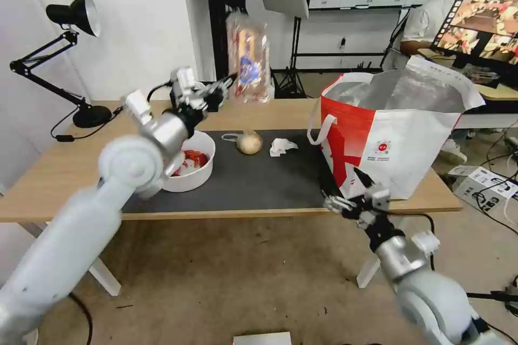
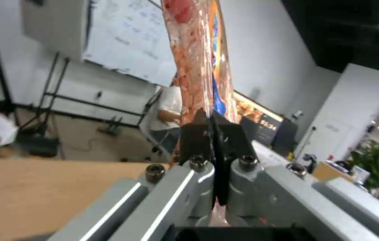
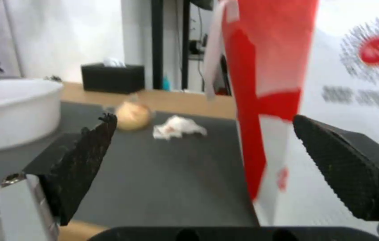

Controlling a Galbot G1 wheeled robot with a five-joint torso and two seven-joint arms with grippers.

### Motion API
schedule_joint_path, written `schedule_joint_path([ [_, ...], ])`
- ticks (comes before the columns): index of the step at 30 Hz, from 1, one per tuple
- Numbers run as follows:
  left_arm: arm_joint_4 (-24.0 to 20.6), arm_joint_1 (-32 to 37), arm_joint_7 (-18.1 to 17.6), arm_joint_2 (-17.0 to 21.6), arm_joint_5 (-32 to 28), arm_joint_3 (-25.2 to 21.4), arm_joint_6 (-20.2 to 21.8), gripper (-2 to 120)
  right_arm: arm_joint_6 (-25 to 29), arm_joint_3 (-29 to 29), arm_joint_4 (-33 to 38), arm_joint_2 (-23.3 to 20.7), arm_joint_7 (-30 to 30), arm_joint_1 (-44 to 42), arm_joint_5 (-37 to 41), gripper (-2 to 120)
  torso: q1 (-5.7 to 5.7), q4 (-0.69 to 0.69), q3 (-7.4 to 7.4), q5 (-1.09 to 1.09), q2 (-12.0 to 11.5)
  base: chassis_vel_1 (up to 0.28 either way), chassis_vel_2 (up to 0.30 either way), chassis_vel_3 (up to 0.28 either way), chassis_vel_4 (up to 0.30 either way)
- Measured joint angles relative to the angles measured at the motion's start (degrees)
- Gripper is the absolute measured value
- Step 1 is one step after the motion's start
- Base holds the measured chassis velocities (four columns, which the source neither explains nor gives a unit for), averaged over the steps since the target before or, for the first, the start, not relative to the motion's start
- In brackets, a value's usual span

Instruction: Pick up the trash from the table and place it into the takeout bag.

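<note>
The takeout bag stands open-topped — the bagged beige ball and the crumpled tissue lie between it and the bowl.

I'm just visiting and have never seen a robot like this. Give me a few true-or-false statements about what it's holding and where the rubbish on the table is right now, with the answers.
1. The left gripper is clamped on the clear plastic tray, held up above the table. True.
2. The right gripper is shut on the crumpled tissue. False: it is open, holding nothing, near the takeout bag; the tissue lies on the mat.
3. The white bowl sits on the dark mat. True.
4. The bagged beige ball is inside the takeout bag. False: it lies on the mat beside the tissue.
</note>
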Motion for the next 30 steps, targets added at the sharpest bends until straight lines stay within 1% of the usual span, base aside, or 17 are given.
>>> schedule_joint_path([
  [2,2.38,-4.14,-0.04,-2.09,0.05,2.32,-0.02,0,1.72,0.95,-0.06,1.16,0.04,-2.4,-2.17,100,0.0,0.0,0.0,0.03,0.0,0.0,0.0,0.0,0.0],
  [3,2.38,-4.14,-0.04,-2.09,0.05,2.32,-0.02,0,1.72,0.95,-0.06,1.16,0.04,-2.4,-2.17,100,0.0,0.0,0.0,0.03,0.0,0.0,0.0,0.0,0.0],
  [6,7.36,-10.52,-0.23,-6.99,0.09,6.44,-0.16,0,2.74,2.56,0.01,2.54,0.69,-5.35,-3.27,100,0.0,0.0,0.0,0.01,0.0,0.0,0.0,0.0,0.0],
  [7,7.36,-10.52,-0.23,-6.99,0.09,6.44,-0.16,0,2.74,2.56,0.01,2.54,0.69,-5.35,-3.27,100,0.0,0.0,0.0,0.01,0.0,0.0,0.0,0.0,0.0],
  [10,11.15,-14.96,-0.93,-11.31,1.97,10.88,-0.98,0,3.03,3.88,0.4,3.05,1.3,-6.94,-3.64,100,0.01,0.0,0.0,0.03,0.0,0.0,0.0,0.0,0.0],
  [11,11.15,-14.96,-0.93,-11.31,1.97,10.88,-0.98,0,3.03,3.88,0.4,3.05,1.3,-6.94,-3.64,100,0.01,0.0,0.0,0.03,0.0,0.0,0.0,0.0,0.0],
  [13,13.49,-16.43,-2.14,-14.22,4.31,13.25,-1.51,0,3.05,4.94,0.87,3.34,1.83,-8.02,-3.77,100,0.01,0.02,0.0,0.01,0.0,0.0,0.0,0.0,0.0],
  [14,13.49,-16.43,-2.14,-14.22,4.31,13.25,-1.51,0,3.05,4.94,0.87,3.34,1.83,-8.02,-3.77,100,0.01,0.02,0.0,0.01,0.0,0.0,0.0,0.0,0.0],
  [17,18.48,-18.34,-4.86,-20.55,10.01,17.49,-2.54,0,3.23,6.44,1.41,3.9,2.32,-9.81,-3.95,100,0.01,-0.01,0.0,0.02,0.0,0.0,0.0,0.0,0.0],
  [18,18.48,-18.34,-4.86,-20.55,10.01,17.49,-2.54,0,3.23,6.44,1.41,3.9,2.32,-9.81,-3.95,100,0.01,-0.01,0.0,0.02,0.0,0.0,0.0,0.0,0.0],
  [20,21.69,-19.39,-5.43,-23.38,13.37,19.63,-3.59,0,3.36,6.57,1.49,4.25,2.41,-10.36,-4.36,100,0.01,-0.01,0.0,0.02,0.0,0.0,0.0,0.0,0.0],
  [22,22.53,-19.67,-5.47,-24.04,14.06,20.23,-3.77,0,3.37,6.58,1.49,4.37,2.44,-10.42,-4.45,100,0.01,-0.01,0.0,0.02,0.0,0.0,0.0,0.0,0.0],
  [23,24.41,-20.39,-5.43,-25.42,15.59,21.86,-3.98,0,3.44,6.45,1.5,4.8,2.51,-10.46,-4.82,100,0.01,0.0,0.0,0.02,0.0,0.0,0.0,0.0,0.0],
  [24,24.41,-20.39,-5.43,-25.42,15.59,21.86,-3.98,0,3.44,6.45,1.5,4.8,2.51,-10.46,-4.82,100,0.01,0.0,0.0,0.02,0.0,0.0,0.0,0.0,0.0],
  [26,26.52,-20.95,-4.76,-26.96,18.16,24.44,-4.14,0,3.52,6.27,1.49,5.15,2.55,-10.57,-5.14,100,0.01,0.0,0.0,0.02,-0.01,0.0,0.0,0.0,0.0],
  [27,27.01,-20.98,-3.99,-27.44,19.25,25.89,-4.15,0,3.54,6.25,1.5,5.18,2.58,-10.63,-5.23,100,0.01,-0.01,0.0,0.02,0.0,0.0,0.0,0.0,0.0],
  [30,26.95,-20.89,-3.47,-27.71,19.44,27.07,-4.16,0,3.55,6.28,1.63,5.13,2.65,-10.72,-5.25,100,0.01,0.0,0.0,0.02,0.0,0.0,0.0,0.0,0.0],
])
